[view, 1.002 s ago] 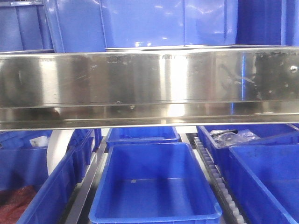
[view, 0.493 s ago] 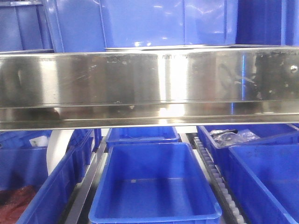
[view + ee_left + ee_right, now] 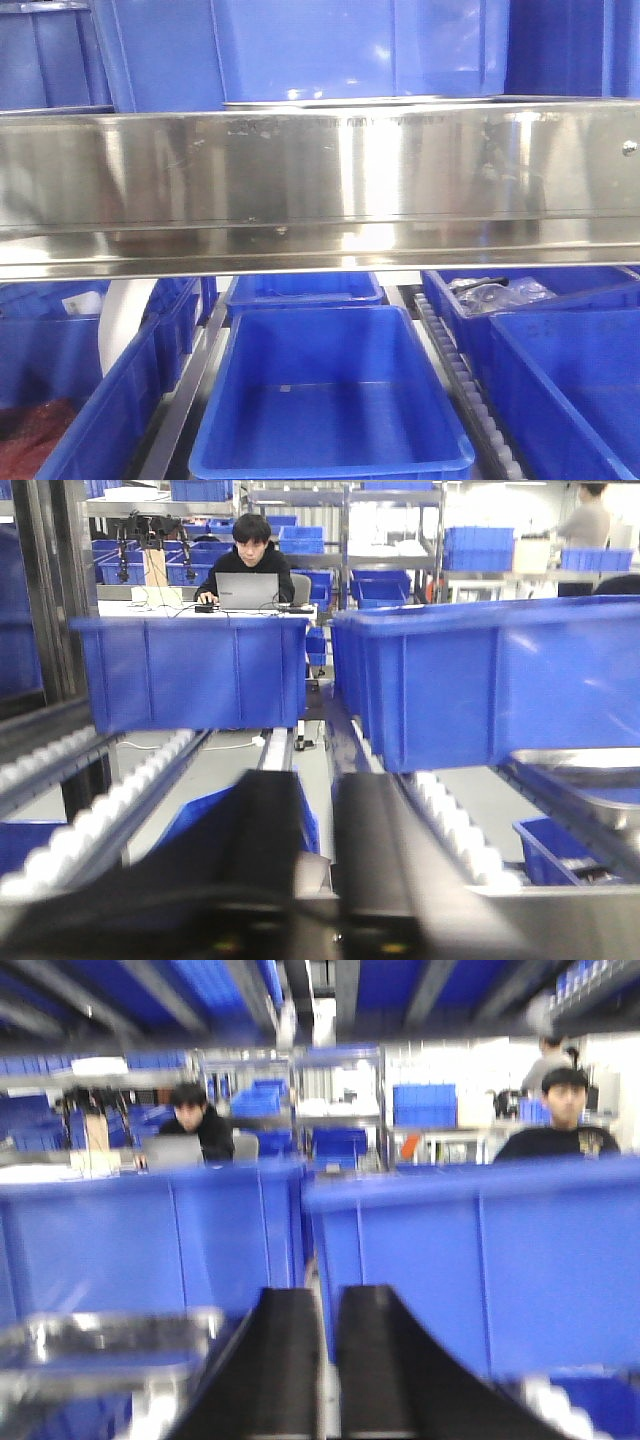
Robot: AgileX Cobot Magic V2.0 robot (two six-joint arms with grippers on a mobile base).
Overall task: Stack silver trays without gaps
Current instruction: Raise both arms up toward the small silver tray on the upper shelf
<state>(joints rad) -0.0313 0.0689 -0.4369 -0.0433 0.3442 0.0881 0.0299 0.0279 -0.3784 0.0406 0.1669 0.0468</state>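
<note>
In the left wrist view a silver tray (image 3: 590, 763) lies on the roller shelf at the far right, partly under a blue bin (image 3: 490, 675). It is to the right of my left gripper (image 3: 318, 780) and apart from it. That gripper is shut and holds nothing. In the blurred right wrist view a silver tray (image 3: 100, 1338) sits low at the left, beside my right gripper (image 3: 328, 1295). This gripper is also shut and holds nothing. Neither gripper shows in the front view.
A wide steel shelf band (image 3: 320, 185) crosses the front view, with blue bins (image 3: 350, 45) above it and blue bins (image 3: 330, 395) below. Roller tracks (image 3: 455, 820) run between bins. People sit at desks behind the rack.
Reflections on the steel shelf band have shifted, and dark streaks at its right have faded. The bins have not moved.
</note>
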